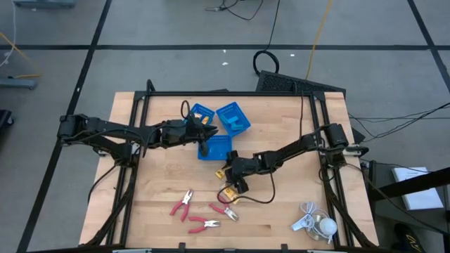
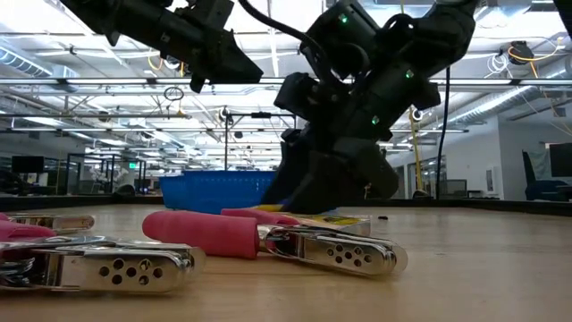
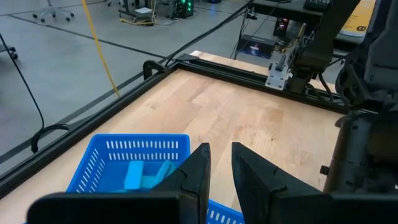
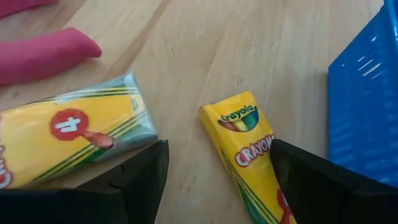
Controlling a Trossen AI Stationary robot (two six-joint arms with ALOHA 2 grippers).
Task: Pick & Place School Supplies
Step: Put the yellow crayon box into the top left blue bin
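Observation:
Two yellow crayon packets lie on the wood near the table's middle. My right gripper [image 4: 217, 171] stands open, slanting down over them. One packet [image 4: 245, 146] [image 1: 223, 171] lies between its fingers and runs under one finger [image 4: 311, 180]; whether they touch I cannot tell. The other packet [image 4: 74, 140] [image 1: 229, 194] lies beside the other finger. Three red-handled pliers [image 1: 184, 202] [image 1: 223, 211] [image 1: 202, 225] lie toward the near edge. My left gripper [image 3: 221, 165] [image 1: 204, 133] hangs above the blue trays, shut to a narrow gap with nothing in it. Light-blue pieces [image 3: 146, 174] lie in one tray [image 3: 112, 152].
Three blue trays [image 1: 202, 114] [image 1: 233, 118] [image 1: 214, 147] stand at the table's middle far side, one right beside my right gripper [image 4: 367, 99]. A white corded gadget [image 1: 313, 223] lies at the near right corner. Bare wood stretches along the left and right sides.

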